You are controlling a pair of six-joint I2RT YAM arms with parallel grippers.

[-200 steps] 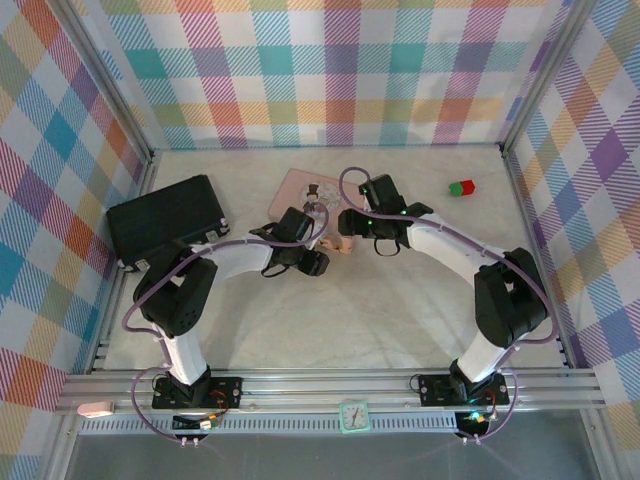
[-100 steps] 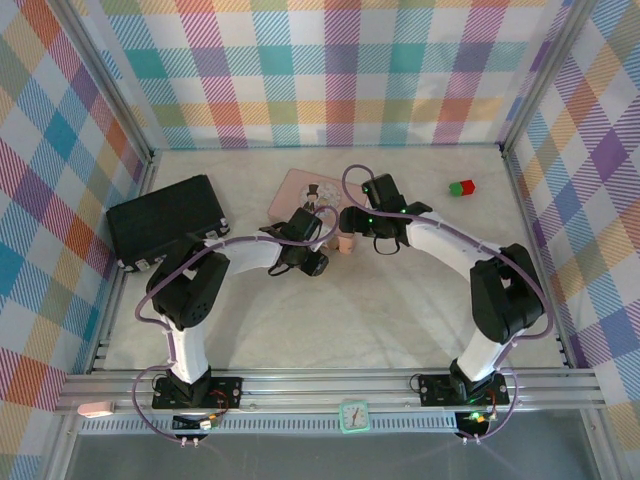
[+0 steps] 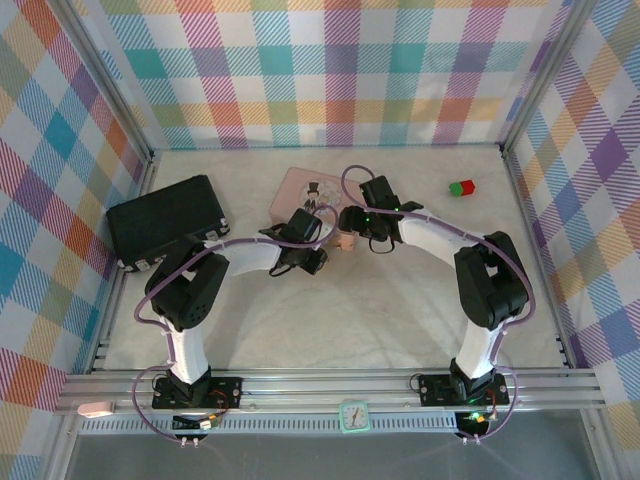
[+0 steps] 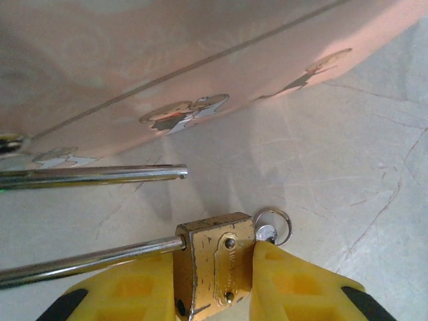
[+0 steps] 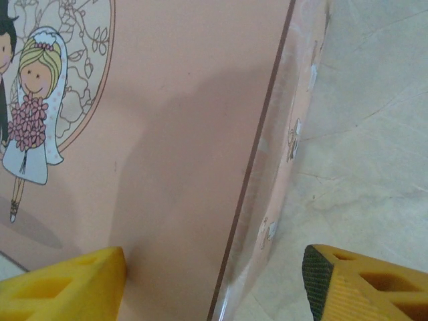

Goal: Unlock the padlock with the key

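Padlock [image 4: 221, 251] is sitting at 6 o'clock in the left wrist view. The left gripper [image 4: 212, 267] is clenching its brass body between the yellow fingers, and the silver shackle [image 4: 87, 175] is running out toward 9 o'clock beside the wall of the pink tin [image 4: 200, 60]. The shackle's upper leg is ending short of the body, but I cannot tell whether it is already freed. The key [image 4: 266, 233] is poking out at the body's 3 o'clock end, touching the right-hand finger. The right gripper [image 5: 214, 284] is hanging released, spread wide and holding nothing, over the tin's lid. By my judgement it should be approaching the key head square-on, pinching its flat faces and twisting gently while the left is bracing the body, since so small a key is likely to slip.
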